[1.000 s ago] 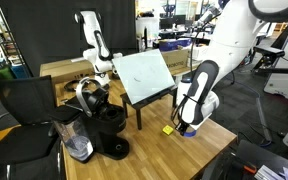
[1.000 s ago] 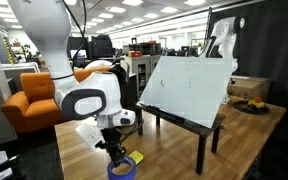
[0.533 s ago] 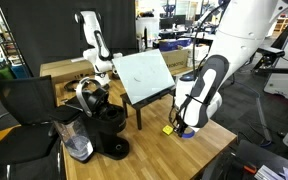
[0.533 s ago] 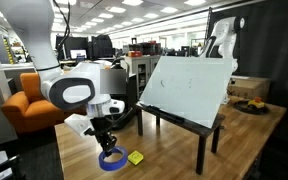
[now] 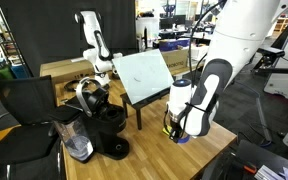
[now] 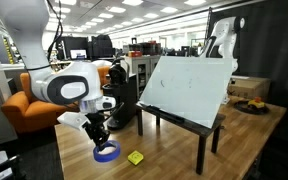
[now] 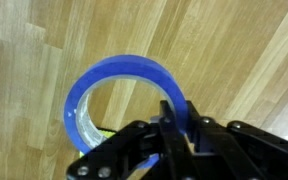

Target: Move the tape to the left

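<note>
The tape (image 7: 119, 90) is a blue ring-shaped roll with a hollow centre. In the wrist view it hangs from my gripper (image 7: 172, 128), whose jaws are shut on its rim, above the wooden table. In an exterior view the tape (image 6: 106, 152) is lifted off the table under the gripper (image 6: 99, 138), to the left of the small yellow block (image 6: 135, 158). In an exterior view the gripper (image 5: 174, 128) is above the table and hides most of the tape.
A tilted white board on a black stand (image 6: 189, 85) stands on the wooden table (image 6: 174, 150). A coffee machine (image 5: 104, 125) and an emergency stop button with a coiled cable sit on the table. An orange chair (image 6: 29, 95) is beyond the table edge.
My gripper has lifted the tape off the table and carried it leftward in an exterior view, away from the yellow block, which stays put.
</note>
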Controlling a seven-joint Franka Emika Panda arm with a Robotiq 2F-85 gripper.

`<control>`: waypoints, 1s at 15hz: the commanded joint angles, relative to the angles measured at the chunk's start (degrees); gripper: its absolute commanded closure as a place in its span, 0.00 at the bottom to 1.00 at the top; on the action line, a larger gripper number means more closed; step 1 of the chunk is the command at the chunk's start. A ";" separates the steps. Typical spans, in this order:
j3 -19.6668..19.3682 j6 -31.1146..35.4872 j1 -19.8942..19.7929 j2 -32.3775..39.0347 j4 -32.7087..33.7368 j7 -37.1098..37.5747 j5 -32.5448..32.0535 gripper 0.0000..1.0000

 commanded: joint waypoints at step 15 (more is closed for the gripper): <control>-0.67 -1.00 11.77 4.00 1.18 0.66 -7.98 0.96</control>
